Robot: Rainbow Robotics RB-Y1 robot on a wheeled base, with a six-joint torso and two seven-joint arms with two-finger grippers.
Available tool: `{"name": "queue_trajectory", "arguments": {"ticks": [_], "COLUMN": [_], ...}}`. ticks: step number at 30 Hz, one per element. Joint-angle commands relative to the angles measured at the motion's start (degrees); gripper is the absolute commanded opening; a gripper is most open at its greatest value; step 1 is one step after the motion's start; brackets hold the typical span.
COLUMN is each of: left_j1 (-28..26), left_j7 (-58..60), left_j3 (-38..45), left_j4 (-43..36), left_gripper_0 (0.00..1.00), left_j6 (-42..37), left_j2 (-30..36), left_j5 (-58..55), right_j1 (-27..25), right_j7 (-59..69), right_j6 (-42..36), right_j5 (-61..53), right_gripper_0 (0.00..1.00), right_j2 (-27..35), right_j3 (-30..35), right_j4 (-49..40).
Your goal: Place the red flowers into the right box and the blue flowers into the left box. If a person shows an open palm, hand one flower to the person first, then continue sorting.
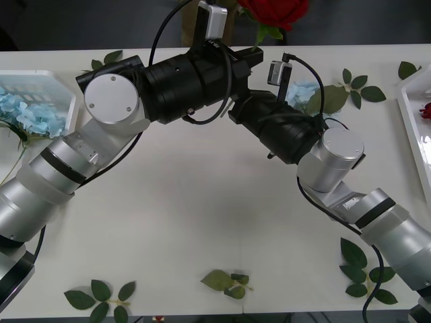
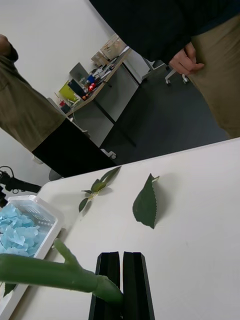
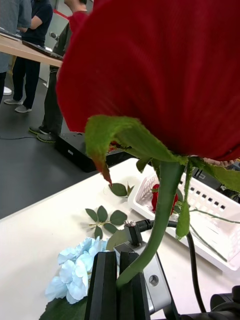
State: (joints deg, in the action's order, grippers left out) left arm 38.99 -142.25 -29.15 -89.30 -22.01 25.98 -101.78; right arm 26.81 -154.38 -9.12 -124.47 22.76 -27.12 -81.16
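Two grippers raised mid-table, left fingers (image 3: pixel 119 285) clamped on red rose (image 3: pixel 165 75) stem, right fingers (image 2: pixel 122 285) clamped on green stem (image 2: pixel 50 274)

Both arms reach to the table's (image 1: pixel 202 222) far middle, the left gripper (image 1: pixel 250 57) just behind the right gripper (image 1: pixel 281 74); a rose (image 1: pixel 275 12) stands above the left gripper, past the far edge; a flower (image 1: pixel 303 93) lies just right of the right gripper; the left box (image 1: pixel 47 79) sits at the left edge with blooms (image 1: pixel 30 111) in it; the right box (image 1: pixel 412 118) sits at the right edge, a rose (image 1: pixel 425 110) inside; leaf sprigs (image 1: pixel 101 296) lie along the near edge.
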Motion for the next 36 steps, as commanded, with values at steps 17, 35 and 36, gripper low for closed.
{"name": "queue_trajectory", "arguments": {"ticks": [17,35,36], "left_j1": [2.06,1.18,0.57], "left_j7": [-2.86,-4.18,-4.88], "left_j3": [0.41,3.83,5.5], "left_j4": [-1.14,-1.14,-1.14], "left_gripper_0": [1.0,1.0,1.0], "left_j6": [-0.22,-14.64,-18.33], "left_j2": [-0.67,8.3,9.35], "left_j5": [-2.11,-1.94,-1.23], "right_j1": [0.79,1.23,2.02], "right_j7": [-0.62,13.4,16.74], "right_j6": [0.07,-23.31,-24.81], "right_j5": [-4.12,0.63,3.53], "right_gripper_0": [0.0,0.0,0.0], "right_j2": [0.88,21.1,21.1], "right_j3": [0.14,7.78,8.66], "right_j4": [-0.49,10.58,11.64]}}
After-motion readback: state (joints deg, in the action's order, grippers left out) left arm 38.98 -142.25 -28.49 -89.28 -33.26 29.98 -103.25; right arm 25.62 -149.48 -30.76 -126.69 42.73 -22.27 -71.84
